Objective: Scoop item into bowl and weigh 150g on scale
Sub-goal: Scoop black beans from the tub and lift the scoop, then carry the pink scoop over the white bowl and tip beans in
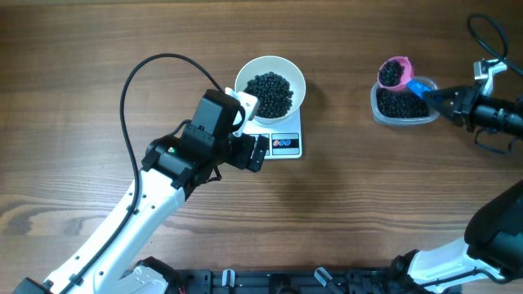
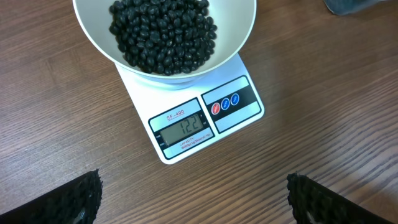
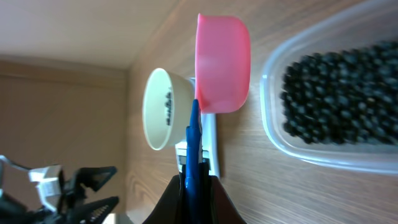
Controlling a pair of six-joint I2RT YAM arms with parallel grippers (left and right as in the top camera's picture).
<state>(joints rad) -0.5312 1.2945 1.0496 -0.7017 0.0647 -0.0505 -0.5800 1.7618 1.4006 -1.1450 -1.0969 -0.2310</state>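
Open room is being offered by a broad band of bare wooden surface (image 1: 343, 188) between the scale (image 1: 286, 143) and the clear tub (image 1: 377, 113), which are standing well apart. More bare wood is being shown in front of the scale's front edge. The tub is being crowded towards the right edge of the overhead view, with the right arm reaching in from that side.

The left fingers (image 2: 78, 199) are being held spread wide and empty, just in front of the scale's display edge, one to each side and clear of it. The white bowl (image 1: 243, 77) is being carried on the scale, its rim overhanging the platform, just beyond those fingers. The right fingers (image 3: 211, 196) are being pressed together on the blue handle (image 3: 193, 143) of a pink scoop (image 3: 222, 62). The scoop is being held at the far left corner of the tub, well apart from the bowl.

The black beans (image 1: 270, 91) are being held as a dark, glossy heap of small rounded grains covering the bowl's bottom, with white wall showing all round above them. More of the same beans are being held in the tub and in the scoop. On the scale's grey display, 122 is being shown beside three small round buttons.
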